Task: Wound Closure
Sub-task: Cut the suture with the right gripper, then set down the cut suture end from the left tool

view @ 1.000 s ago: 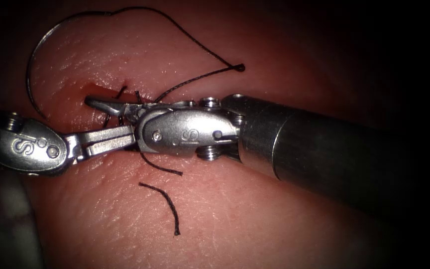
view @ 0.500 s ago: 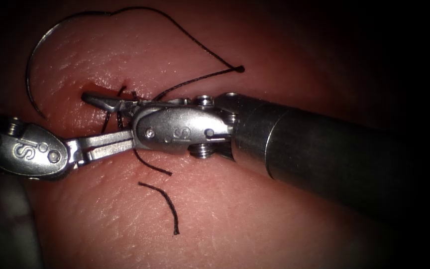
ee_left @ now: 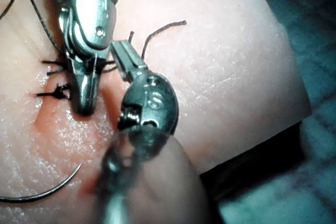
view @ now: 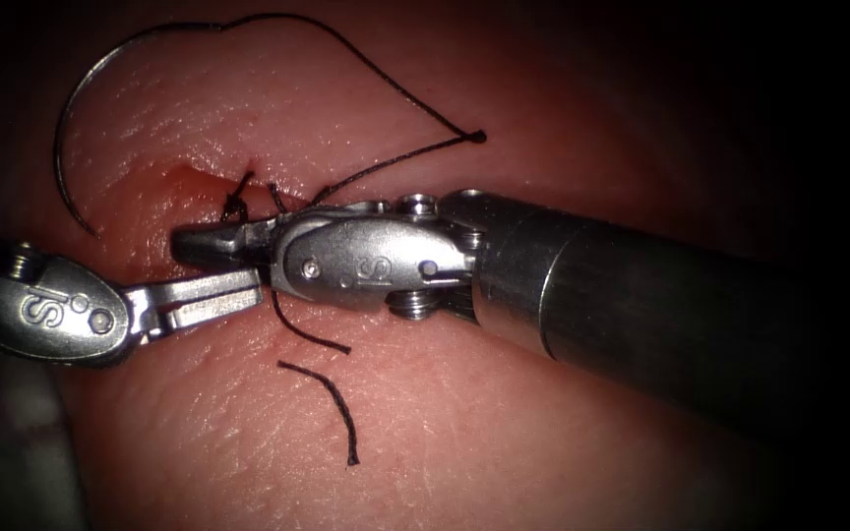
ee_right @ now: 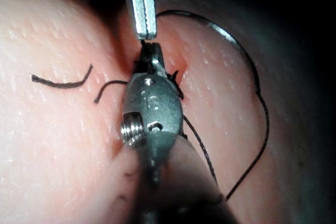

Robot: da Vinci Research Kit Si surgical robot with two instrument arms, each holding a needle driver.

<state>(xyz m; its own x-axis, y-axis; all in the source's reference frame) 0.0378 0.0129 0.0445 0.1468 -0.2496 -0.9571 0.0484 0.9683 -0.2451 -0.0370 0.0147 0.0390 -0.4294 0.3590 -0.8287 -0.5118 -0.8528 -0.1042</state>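
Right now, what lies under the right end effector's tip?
Under the right end effector: the cut and dark stitches in the tissue. Anything gripped is covered. The needle lies free.

The right arm's steel end effector (view: 199, 241) lies over the dark slit of the cut in the pink tissue (view: 504, 413), hiding the black knotted thread (view: 236, 202) beneath its wrist; what the tips grip can't be made out. The left arm's steel end effector (view: 248, 285) has its tips beside that wrist, contents hidden. The thin curved steel needle (ee_left: 42, 192) runs off the left wrist view's edge.
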